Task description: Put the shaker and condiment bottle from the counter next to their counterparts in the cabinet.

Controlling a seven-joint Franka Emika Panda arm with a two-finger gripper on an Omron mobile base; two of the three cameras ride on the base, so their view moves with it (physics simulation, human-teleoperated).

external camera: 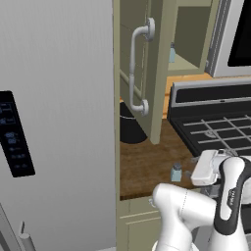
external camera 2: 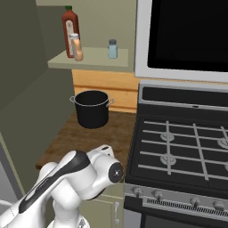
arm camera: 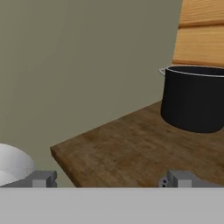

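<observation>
Small pale blue-grey shaker (external camera: 176,172) stands on the dark brown wood counter (arm camera: 131,148), near its front edge. Two-finger gripper (arm camera: 109,179) open wide, empty, low over that edge. Black pot (external camera 2: 92,108) far back; tan-orange bottle (external camera 2: 77,47) on cabinet shelf (external camera 2: 95,60)

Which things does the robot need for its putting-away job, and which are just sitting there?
For the job: shaker on the counter; condiment bottle, second shaker and tall red bottle (maybe its match) in the cabinet; open gripper.

Just lying about: black pot, stove, fridge, microwave.
</observation>
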